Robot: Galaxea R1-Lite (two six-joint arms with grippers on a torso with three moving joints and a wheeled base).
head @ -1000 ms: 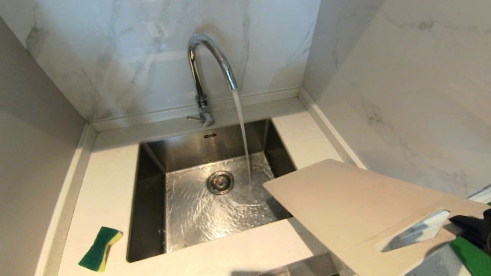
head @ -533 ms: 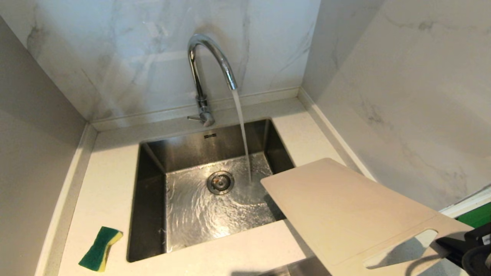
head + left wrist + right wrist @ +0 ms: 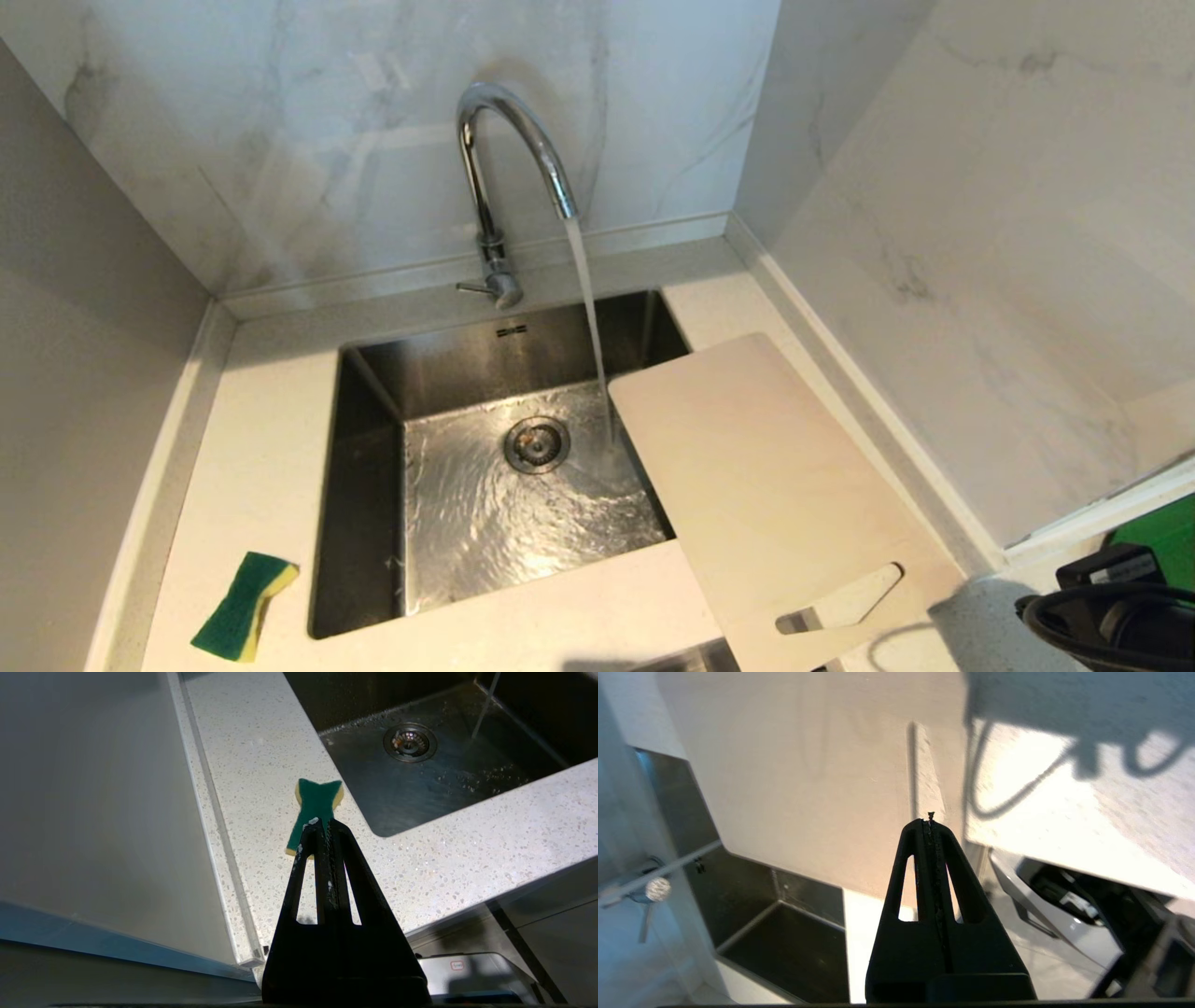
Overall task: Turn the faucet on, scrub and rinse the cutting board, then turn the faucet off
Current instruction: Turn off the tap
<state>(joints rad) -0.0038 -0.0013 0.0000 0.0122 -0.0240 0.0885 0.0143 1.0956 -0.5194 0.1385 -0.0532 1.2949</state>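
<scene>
With the faucet (image 3: 512,159) running, my right end effector (image 3: 930,820) is shut and clear of the cutting board, which rests over the sink's (image 3: 373,392) right side; next, slide it left under the stream.

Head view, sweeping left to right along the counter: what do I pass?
Sponge → sink → drain → water stream → cutting board → right arm at the far right edge.
</scene>
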